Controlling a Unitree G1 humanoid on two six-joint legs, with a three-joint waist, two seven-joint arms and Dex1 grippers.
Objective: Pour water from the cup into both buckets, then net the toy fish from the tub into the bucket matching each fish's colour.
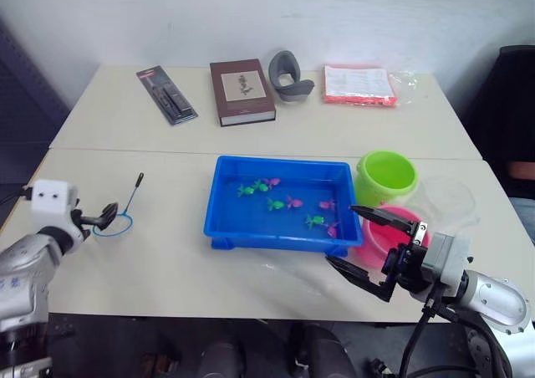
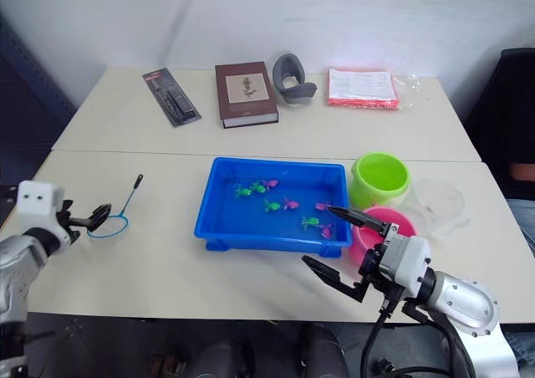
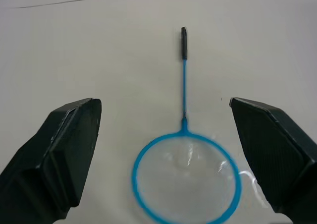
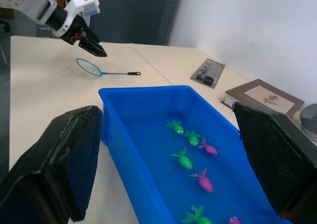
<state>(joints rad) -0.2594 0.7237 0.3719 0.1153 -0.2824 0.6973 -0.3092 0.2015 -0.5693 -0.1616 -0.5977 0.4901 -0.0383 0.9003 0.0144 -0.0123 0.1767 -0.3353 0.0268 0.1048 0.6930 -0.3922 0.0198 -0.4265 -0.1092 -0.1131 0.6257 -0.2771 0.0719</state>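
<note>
Left hand (image 1: 107, 217) open, fingers spread, hovering just at the hoop end of the net (image 1: 117, 219), which lies flat on the bench (image 1: 150, 261) at 9 o'clock from the tub (image 1: 230, 219).

Right hand (image 1: 372, 244) open and empty at the tub's 4 o'clock corner, just in front of the pink bucket (image 1: 378, 244); green bucket (image 1: 386, 176) behind it, clear cup (image 1: 443, 201) at 3 o'clock.

Risks:
- Net handle is thin and lies flush; fingers may close on the mesh hoop or slide off.
- Right hand sits close to the tub rim and pink bucket; a careless swing could knock either and slosh water.
- Fish (image 1: 276, 204) are small and clustered, so colours may mix in one scoop.

Bench: pale, smooth, two tops butted. White wall behind; book (image 1: 242, 91) and packets at 12 o'clock.
</note>
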